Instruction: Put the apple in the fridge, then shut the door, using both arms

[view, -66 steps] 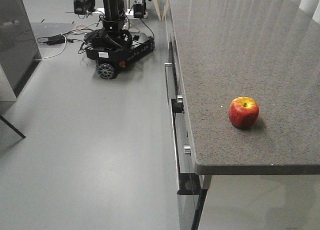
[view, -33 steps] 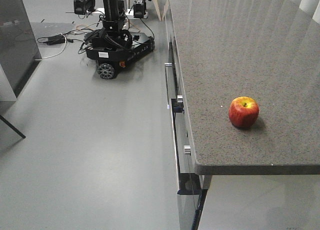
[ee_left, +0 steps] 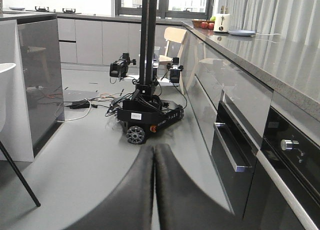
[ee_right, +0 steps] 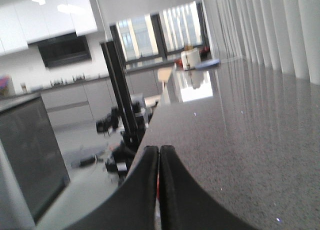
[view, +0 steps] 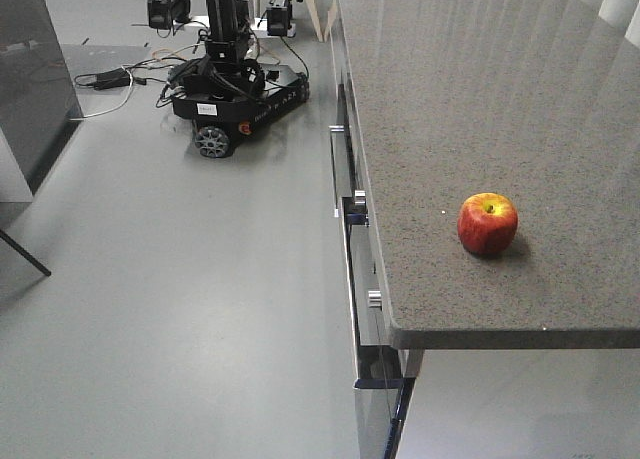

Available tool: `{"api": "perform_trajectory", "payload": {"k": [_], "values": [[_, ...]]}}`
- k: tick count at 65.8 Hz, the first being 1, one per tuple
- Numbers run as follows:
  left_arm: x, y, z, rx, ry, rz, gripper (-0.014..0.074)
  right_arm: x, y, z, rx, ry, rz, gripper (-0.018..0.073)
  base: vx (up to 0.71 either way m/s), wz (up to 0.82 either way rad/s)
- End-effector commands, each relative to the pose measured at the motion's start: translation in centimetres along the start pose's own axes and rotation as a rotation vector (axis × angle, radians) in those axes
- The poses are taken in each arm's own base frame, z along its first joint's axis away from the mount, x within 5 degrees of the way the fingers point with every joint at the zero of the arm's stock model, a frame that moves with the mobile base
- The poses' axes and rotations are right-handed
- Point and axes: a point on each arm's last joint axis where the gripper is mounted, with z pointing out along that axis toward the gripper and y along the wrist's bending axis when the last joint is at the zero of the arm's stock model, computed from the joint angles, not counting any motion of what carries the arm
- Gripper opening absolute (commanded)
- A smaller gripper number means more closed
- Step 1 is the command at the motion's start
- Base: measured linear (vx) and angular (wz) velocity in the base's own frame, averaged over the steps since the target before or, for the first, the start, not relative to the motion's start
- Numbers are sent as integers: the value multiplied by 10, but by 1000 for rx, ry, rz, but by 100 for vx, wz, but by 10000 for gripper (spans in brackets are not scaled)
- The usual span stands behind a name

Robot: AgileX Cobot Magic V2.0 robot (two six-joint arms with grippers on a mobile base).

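Both the left hand (ee_left: 154, 151) and right hand (ee_right: 159, 152) stay pinched closed, empty. The apple (view: 487, 223) lies unmoved on the bench (view: 470, 99) beyond the right one, so pickup hasn't begun.

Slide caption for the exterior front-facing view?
Apple rests near the front edge of the countertop; a wheeled rig stands on the floor behind.

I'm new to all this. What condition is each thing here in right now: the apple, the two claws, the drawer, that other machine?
Apple: upright on the counter, near its front edge, nothing touching it.
Left gripper: shut, holding nothing.
Right gripper: shut, holding nothing.
Drawer: pushed in.
Wheeled cart: standing on the floor, cables lying beside it.
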Motion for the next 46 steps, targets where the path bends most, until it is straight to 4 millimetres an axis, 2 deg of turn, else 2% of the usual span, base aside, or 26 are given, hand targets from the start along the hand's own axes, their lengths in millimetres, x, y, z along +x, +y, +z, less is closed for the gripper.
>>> {"api": "perform_trajectory", "payload": {"k": [1, 6, 16, 29, 37, 46], "values": [[2, 1, 0, 5, -59, -11, -6, -29, 7, 7, 14, 39, -42, -5, 0, 0], [2, 1, 0, 5, -59, -11, -6, -42, 10, 16, 28, 127, -56, -5, 0, 0], [2, 1, 0, 5, -59, -11, -6, -55, 13, 39, 44, 316, -122, -5, 0, 0], [2, 1, 0, 5, -59, -11, -6, -51, 12, 70, 48, 561, -204, 25, 0, 0], [2, 1, 0, 5, -59, -11, -6, -43, 10, 85, 48, 641, -214, 120, 0, 0], [2, 1, 0, 5, -59, -11, -6, -33, 8, 100, 37, 700, -220, 321, 0, 0]]}}
